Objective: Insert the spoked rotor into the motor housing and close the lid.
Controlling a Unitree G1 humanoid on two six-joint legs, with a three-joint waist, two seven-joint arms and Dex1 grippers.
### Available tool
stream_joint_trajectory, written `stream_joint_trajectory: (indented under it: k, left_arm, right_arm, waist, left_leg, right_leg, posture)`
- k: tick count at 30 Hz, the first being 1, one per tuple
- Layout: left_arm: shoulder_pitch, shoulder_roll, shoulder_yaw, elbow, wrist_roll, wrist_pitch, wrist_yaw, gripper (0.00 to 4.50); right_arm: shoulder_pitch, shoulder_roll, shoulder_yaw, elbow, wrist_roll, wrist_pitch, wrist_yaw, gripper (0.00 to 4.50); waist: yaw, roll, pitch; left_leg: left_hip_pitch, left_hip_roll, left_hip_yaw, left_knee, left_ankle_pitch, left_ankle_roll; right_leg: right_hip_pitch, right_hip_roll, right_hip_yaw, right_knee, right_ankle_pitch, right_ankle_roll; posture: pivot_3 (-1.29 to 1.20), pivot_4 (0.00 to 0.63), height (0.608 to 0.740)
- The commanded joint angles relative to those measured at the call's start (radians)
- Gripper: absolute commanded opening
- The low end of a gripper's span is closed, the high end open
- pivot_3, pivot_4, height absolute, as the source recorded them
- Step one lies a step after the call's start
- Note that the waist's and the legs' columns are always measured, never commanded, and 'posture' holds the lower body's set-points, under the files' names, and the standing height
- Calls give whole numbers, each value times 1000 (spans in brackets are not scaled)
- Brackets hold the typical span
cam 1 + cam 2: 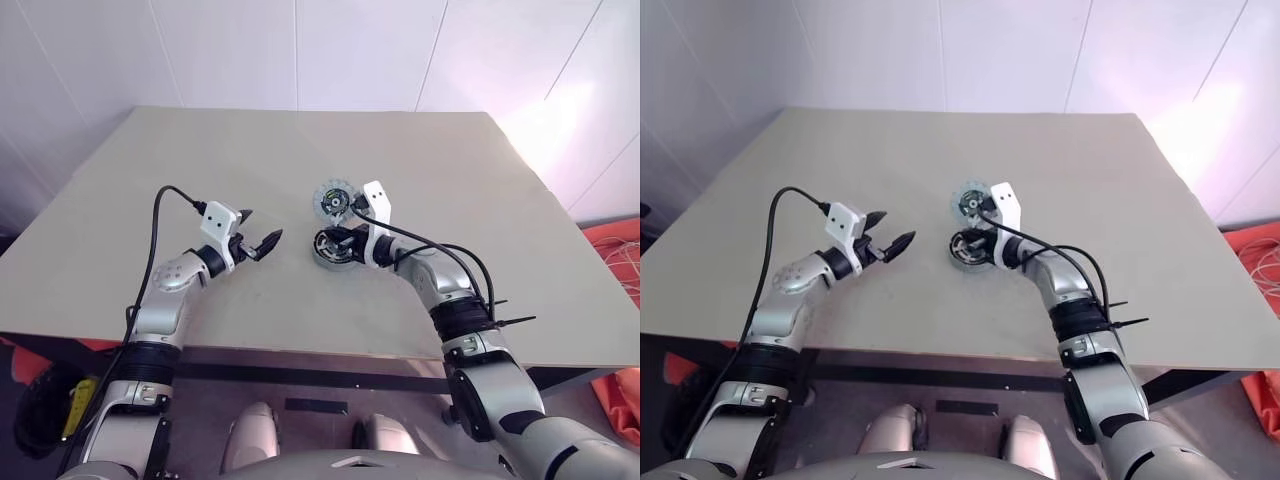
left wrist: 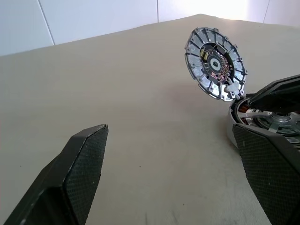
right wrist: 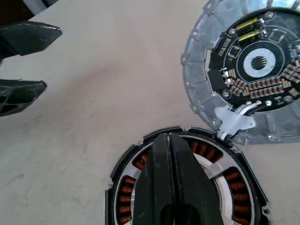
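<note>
The beige surface (image 1: 450, 200) carries the motor housing (image 3: 140, 187) at frame centre, its lid (image 1: 331, 199) swung up behind it. The right pincer (image 3: 171, 154), fingers pressed together, hovers over the housing; the left pincer (image 1: 258, 238) gapes wide, centre-left.

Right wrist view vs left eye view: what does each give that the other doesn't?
Right wrist: the copper windings inside the motor housing and the circuit board on the lid. Left eye: the whole table and the black cable looping over the left arm. Shared: housing, opened lid beside it, shut right pincer over the housing, open left pincer off to the side.
</note>
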Motion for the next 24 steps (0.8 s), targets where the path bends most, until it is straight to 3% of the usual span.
stream_joint_trajectory:
  k: [1, 7, 12, 19, 24]
  left_arm:
    - [-14, 9, 6, -39, -3, -10, 4, 4500]
    - [-22, 4, 2, -29, -2, -12, 3, 4500]
    - [-27, 0, 0, -24, -3, -11, 1, 4500]
    - [-43, -9, -4, -3, -2, -19, -6, 4500]
    - [-54, -18, -9, 14, 0, -28, -8, 4500]
  right_arm:
    - [14, -3, -2, 8, -16, -31, 4, 16]
    - [24, -28, -25, -93, 15, -77, 57, 16]
    - [12, -130, 17, -204, -19, -128, 169, 16]
    - [-101, -394, 154, -195, -141, -373, 519, 16]
    - [-256, -447, 233, -22, -214, -518, 713, 16]
  waist:
    - [0, 0, 0]
    - [1, 0, 0]
    - [2, 0, 0]
    - [2, -1, 1]
    - [-2, -1, 1]
  left_leg:
    - [0, 0, 0, 0, 0, 0]
    - [0, 0, 0, 1, 0, 0]
    - [0, 0, 0, 1, 0, 0]
    - [0, 0, 0, 1, 0, 0]
    - [0, 2, 0, 4, -1, 1]
  right_leg:
    - [0, 0, 0, 0, -1, 1]
    - [1, 0, 0, 0, -2, 3]
    - [0, 0, 0, 0, -2, 3]
    - [1, 0, 0, 0, -2, 3]
    - [1, 1, 0, 0, -1, 1]
  posture:
    - [0, 0, 740]
    - [0, 0, 740]
    - [0, 0, 740]
    - [0, 0, 740]
    - [0, 0, 740]
